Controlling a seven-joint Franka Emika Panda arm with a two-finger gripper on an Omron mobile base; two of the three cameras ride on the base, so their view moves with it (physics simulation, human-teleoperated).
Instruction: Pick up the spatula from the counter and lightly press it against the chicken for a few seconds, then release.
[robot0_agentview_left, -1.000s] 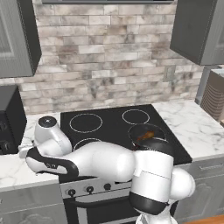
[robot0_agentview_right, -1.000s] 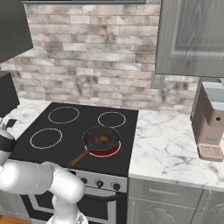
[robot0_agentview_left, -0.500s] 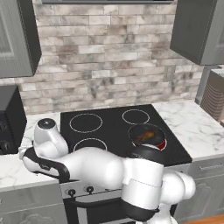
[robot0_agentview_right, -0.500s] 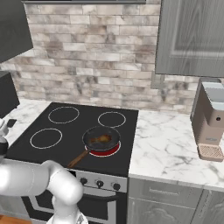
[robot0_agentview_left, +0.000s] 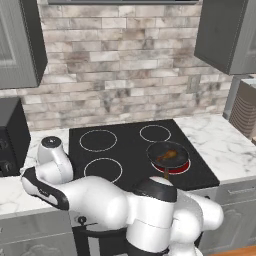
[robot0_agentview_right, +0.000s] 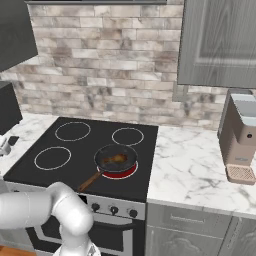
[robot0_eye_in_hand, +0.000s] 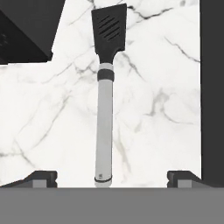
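The spatula lies on the white marble counter, its black slotted blade at the far end and its pale handle running back toward me. My gripper hangs open above the handle's end, one fingertip on each side and well apart from it. A dark frying pan with the browned chicken stands on the front right burner, its wooden handle pointing off the stove's front. In the left base view my hand is over the counter left of the stove.
The black cooktop lies between marble counters. A dark appliance stands at the far left, close to my hand, and shows as a dark block. A coffee machine stands at the right. Wall cabinets hang above.
My arm's elbow and lower links have swung leftward and the hand has edged slightly left over the counter. The pan and the chicken have not moved.
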